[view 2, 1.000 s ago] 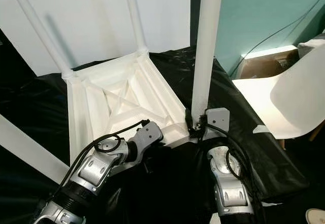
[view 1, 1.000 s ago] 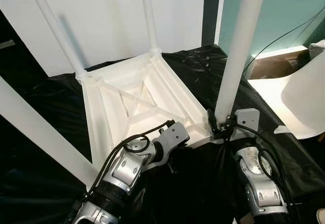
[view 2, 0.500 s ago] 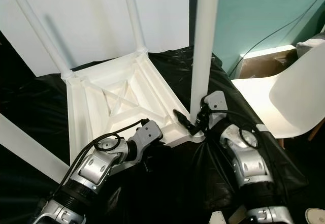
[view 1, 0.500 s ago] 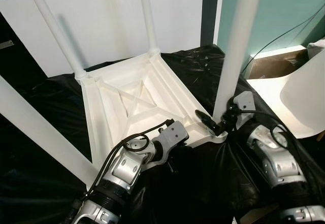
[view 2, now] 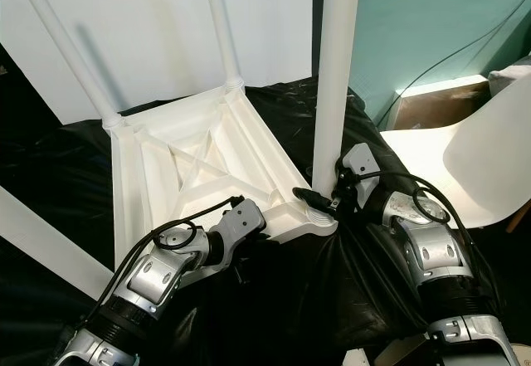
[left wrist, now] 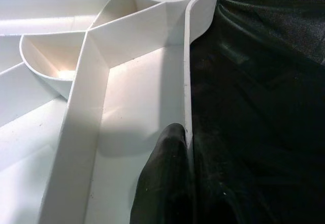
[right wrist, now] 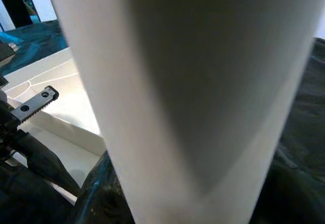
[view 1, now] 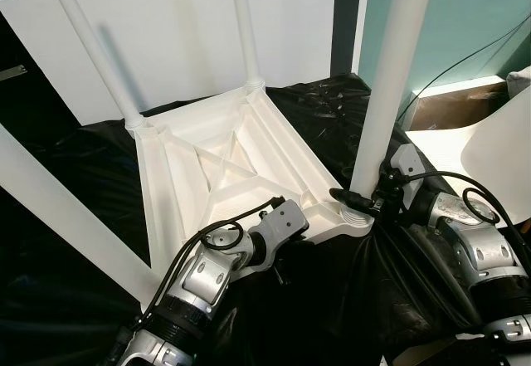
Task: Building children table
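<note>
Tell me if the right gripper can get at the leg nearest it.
Probably yes: the right gripper is already at the base of that leg, fingers straddling it where it meets the tabletop, with nothing between them.

white table [view 1: 224, 163] with white legs [view 1: 382, 92], lying on a glossy black sheet [view 1: 66, 183]. silver arms, black fingers [left wrist: 165, 183]. teal wall [view 1: 465, 17], white board [view 1: 166, 26], white chair [view 1: 489, 158].

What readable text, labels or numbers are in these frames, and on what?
No readable text anywhere.
White table underside: plain ribbed plastic, no marking legible.
Table legs: blank.
White wall panel: a faint mark at its top edge, too small to read.
Left gripper and right gripper: no labels visible.
</note>
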You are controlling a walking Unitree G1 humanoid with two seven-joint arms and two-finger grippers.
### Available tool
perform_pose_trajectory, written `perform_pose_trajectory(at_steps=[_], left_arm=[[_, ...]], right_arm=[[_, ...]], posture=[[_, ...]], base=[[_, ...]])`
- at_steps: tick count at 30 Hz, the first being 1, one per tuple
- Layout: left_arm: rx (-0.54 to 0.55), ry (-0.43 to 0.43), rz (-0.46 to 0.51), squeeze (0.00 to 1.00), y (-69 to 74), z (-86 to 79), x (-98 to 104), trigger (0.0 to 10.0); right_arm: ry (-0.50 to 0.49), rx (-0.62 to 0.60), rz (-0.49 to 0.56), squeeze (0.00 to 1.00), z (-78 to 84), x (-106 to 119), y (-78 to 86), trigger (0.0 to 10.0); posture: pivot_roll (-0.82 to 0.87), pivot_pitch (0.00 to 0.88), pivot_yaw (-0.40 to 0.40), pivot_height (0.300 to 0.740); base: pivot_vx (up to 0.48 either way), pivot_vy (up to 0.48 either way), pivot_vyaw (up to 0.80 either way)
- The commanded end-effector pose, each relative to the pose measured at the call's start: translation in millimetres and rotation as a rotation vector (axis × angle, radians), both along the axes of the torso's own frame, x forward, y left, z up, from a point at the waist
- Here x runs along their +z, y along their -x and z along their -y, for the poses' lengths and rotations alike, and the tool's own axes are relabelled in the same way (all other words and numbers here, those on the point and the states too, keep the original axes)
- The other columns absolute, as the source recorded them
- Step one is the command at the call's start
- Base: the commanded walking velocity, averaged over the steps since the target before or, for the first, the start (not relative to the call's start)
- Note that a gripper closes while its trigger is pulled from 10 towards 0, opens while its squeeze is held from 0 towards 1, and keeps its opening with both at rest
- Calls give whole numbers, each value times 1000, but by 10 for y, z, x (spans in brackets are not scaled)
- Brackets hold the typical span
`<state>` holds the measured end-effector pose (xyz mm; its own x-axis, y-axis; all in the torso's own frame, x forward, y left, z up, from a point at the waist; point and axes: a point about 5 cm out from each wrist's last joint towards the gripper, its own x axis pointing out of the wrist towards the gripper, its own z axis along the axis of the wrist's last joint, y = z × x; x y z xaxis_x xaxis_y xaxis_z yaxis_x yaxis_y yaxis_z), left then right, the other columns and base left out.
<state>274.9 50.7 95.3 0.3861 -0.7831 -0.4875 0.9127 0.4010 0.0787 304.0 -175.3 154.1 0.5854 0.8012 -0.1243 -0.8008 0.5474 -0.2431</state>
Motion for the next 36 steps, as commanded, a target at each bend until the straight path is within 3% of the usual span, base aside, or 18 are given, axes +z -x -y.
perform_pose_trajectory(at_steps=[1, 4, 5, 7, 8, 10, 18, 19, 23, 24, 26, 27, 28, 31, 32, 34, 36], left_arm=[[161, -81, -125, 0, 61, -211, -380, 10000], [160, -80, -124, 0, 60, -203, -377, 10000], [160, -78, -122, 0, 55, -195, -373, 10000], [162, -76, -120, 0, 52, -189, -371, 10000], [162, -76, -120, 0, 52, -189, -371, 10000], [163, -77, -124, 0, 66, -202, -384, 10000], [160, -89, -131, 0, 80, -224, -411, 10000], [160, -89, -131, 0, 72, -223, -406, 10000], [160, -89, -131, 0, 72, -223, -406, 10000], [163, -89, -129, 0, 66, -223, -403, 10000], [163, -89, -129, 0, 66, -223, -403, 10000], [161, -93, -133, 0, 87, -228, -422, 10000], [157, -97, -139, 0, 106, -233, -435, 10000], [155, -97, -139, 0, 105, -232, -432, 10000], [154, -96, -135, 0, 87, -228, -417, 10000], [154, -96, -135, 0, 87, -228, -417, 10000], [156, -91, -126, 0, 52, -212, -388, 10000]], right_arm=[[-11, 109, -107, 0, -181, -216, 126, 0], [-48, 82, -123, 0, -188, -246, 162, 0], [-107, -5, -100, 0, -218, -286, 218, 0], [-224, -308, -32, 0, -220, -335, 291, 0], [-224, -308, -32, 0, -220, -335, 291, 0], [-269, -547, 8, 0, -160, -368, 351, 0], [-283, -670, 45, 0, -123, -371, 405, 0], [-280, -731, 72, 0, -87, -358, 413, 0], [-280, -731, 72, 0, -87, -358, 413, 0], [-282, -803, 94, 0, -35, -341, 431, 0], [-282, -803, 94, 0, -35, -341, 431, 0], [-273, -814, 106, 333, -48, -331, 438, 10000], [-279, -678, 61, 1000, -200, -329, 415, 10000], [-278, -614, 43, 1000, -257, -330, 404, 10000], [-287, -480, 12, 0, -351, -305, 410, 10000], [-287, -480, 12, 0, -351, -305, 410, 10000], [-280, -272, -16, 0, -408, -242, 394, 10000]], posture=[[23, 0, 60, 740], [18, 0, 59, 740], [21, 0, 52, 740], [24, 0, 50, 740], [24, 0, 50, 740], [24, 0, 53, 740], [18, 0, 55, 740], [18, 0, 55, 740], [18, 0, 55, 740], [39, 0, 41, 740], [39, 0, 41, 740], [31, 0, 46, 740], [14, 0, 59, 740], [14, 0, 59, 740], [13, 0, 60, 740], [13, 0, 60, 740], [10, 0, 58, 740]], base=[[0, 0, 0], [0, 0, 0], [0, 0, 0], [0, 0, 0], [0, 0, 0], [0, 0, 0], [0, 0, 0], [0, 0, 0], [0, 0, 0], [0, 0, 0], [0, 0, 0], [0, 0, 0], [0, 0, 0], [0, 0, 0], [0, 0, 0], [0, 0, 0], [0, 0, 0]])
